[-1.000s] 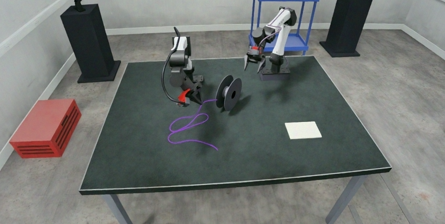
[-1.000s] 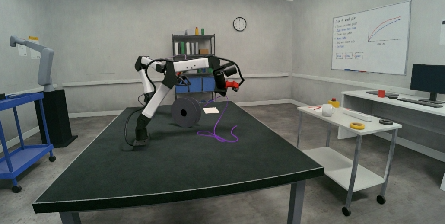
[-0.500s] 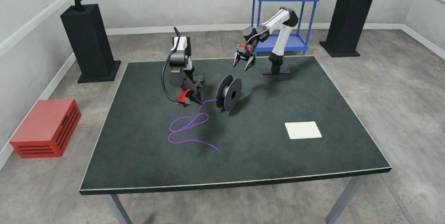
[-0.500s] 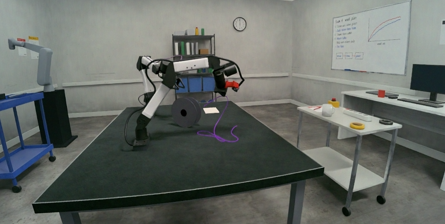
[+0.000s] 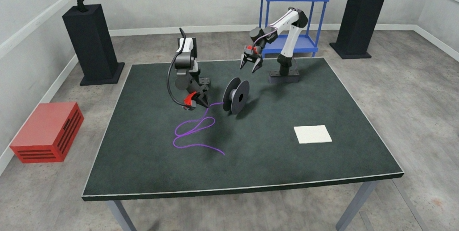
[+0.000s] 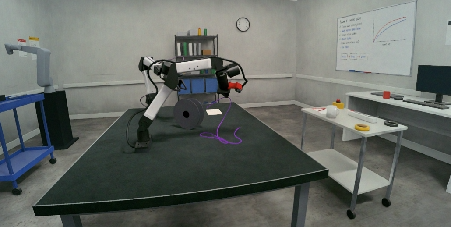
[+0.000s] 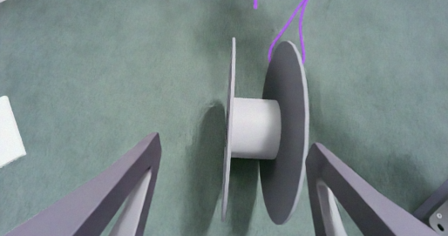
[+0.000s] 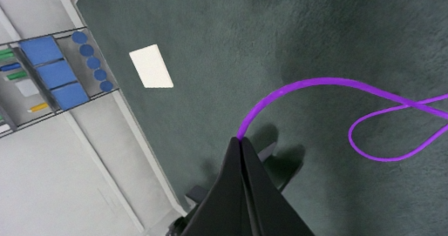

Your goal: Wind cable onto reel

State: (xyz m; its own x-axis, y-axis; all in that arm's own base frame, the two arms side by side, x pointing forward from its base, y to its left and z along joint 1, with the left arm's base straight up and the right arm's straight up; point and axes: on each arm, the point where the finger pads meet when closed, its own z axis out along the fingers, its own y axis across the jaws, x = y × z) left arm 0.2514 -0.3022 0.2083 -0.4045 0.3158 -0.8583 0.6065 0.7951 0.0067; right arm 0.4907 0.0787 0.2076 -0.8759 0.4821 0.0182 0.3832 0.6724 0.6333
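Note:
The grey reel [image 5: 239,108] [image 6: 194,108] [image 7: 255,129] stands upright on its flange rims, its pale hub bare on the side seen from above. My left gripper [image 5: 247,70] [image 7: 234,145] is open and empty above and behind the reel. My right gripper [image 5: 208,106] [image 6: 226,96] [image 8: 238,144] is shut on the purple cable [image 5: 195,144] [image 6: 234,143] [image 8: 329,81] at its fingertips, beside the reel. A short stretch of cable runs from these fingers to the edge of the nearer flange; whether it reaches inside is hidden. The rest hangs down and lies in loops on the table.
A white pad [image 5: 312,134] [image 6: 213,111] [image 8: 152,66] lies flat on the dark table [image 5: 263,165] [image 6: 176,175], on the left arm's side. The two arm bases stand at the back of the table, behind the reel on either side.

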